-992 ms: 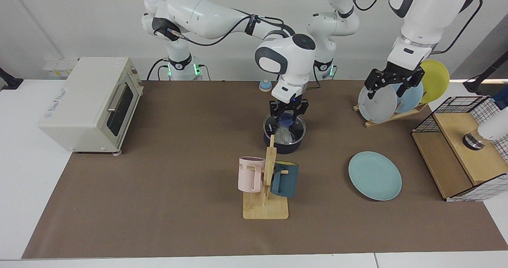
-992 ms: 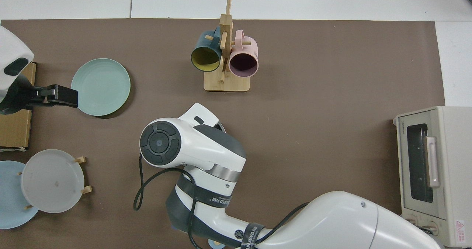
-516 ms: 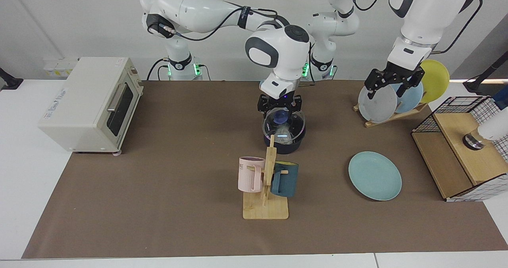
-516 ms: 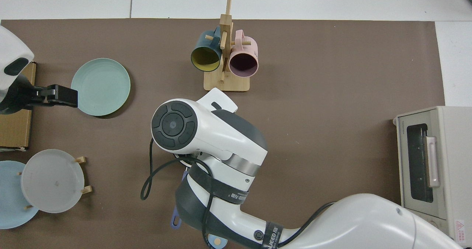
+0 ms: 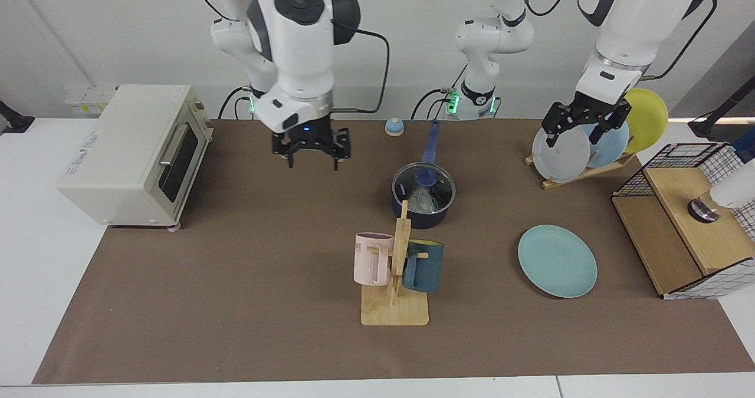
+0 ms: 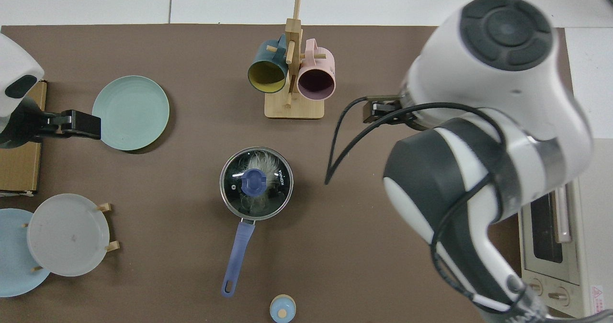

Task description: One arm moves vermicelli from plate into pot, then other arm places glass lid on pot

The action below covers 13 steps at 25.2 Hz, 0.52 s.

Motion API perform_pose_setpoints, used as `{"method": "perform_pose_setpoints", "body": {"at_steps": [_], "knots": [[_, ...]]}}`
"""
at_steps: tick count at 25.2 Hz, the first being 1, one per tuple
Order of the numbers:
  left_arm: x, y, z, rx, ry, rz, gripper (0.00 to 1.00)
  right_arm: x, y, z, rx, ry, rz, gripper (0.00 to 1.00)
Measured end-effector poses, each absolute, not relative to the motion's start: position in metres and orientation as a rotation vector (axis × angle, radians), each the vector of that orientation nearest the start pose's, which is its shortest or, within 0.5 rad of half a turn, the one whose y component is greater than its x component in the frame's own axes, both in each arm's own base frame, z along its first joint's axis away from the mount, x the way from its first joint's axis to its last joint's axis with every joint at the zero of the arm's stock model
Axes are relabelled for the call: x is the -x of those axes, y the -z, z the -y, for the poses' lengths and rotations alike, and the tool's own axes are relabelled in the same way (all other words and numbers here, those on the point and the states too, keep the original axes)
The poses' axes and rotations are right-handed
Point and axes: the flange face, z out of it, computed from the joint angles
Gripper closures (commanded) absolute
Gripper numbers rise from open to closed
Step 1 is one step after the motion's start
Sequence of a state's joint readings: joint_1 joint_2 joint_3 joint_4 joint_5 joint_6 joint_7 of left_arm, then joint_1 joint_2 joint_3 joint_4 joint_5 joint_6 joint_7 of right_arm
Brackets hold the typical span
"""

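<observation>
The dark pot (image 5: 422, 220) stands mid-table, its blue handle (image 6: 239, 246) pointing towards the robots. The glass lid (image 5: 433, 181) with its blue knob sits level on the pot's rim (image 6: 275, 189). Through the glass I see the white vermicelli (image 5: 421, 199) inside (image 6: 264, 162). The teal plate (image 5: 557, 260) lies bare on the mat (image 6: 130, 113). My right gripper (image 5: 311, 155) hangs open and holds nothing, well off to the toaster side of the pot. My left gripper (image 5: 581, 130) waits open and empty over the dish rack, beside the plate's edge in the top view (image 6: 81, 125).
A mug rack (image 5: 396, 268) with a pink and a dark teal mug stands just in front of the pot. A toaster oven (image 5: 133, 153) is at one end. A dish rack (image 5: 581, 171) with grey, blue and yellow plates and a wire-and-wood crate (image 5: 687, 221) are at the other.
My right gripper let go of the lid's knob, rose and swung away towards the toaster oven. The lid stays on the pot. The left arm has not moved.
</observation>
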<state>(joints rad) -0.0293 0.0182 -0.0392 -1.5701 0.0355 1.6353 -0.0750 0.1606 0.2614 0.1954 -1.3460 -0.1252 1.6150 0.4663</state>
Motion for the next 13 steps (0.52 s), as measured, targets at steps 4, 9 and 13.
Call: {"method": "perform_pose_setpoints", "body": {"at_steps": [4, 9, 13], "knots": [[-0.565, -0.621, 0.035, 3.109, 0.077, 0.008, 0.0, -0.606, -0.601, -0.139, 3.194, 0.103, -0.309, 0.0], [-0.565, -0.621, 0.035, 3.109, 0.077, 0.008, 0.0, -0.599, -0.61, -0.117, 3.197, 0.108, -0.341, 0.0], [-0.565, -0.621, 0.035, 3.109, 0.077, 0.008, 0.0, -0.591, -0.601, -0.1, 3.173, 0.076, -0.328, 0.0]]}}
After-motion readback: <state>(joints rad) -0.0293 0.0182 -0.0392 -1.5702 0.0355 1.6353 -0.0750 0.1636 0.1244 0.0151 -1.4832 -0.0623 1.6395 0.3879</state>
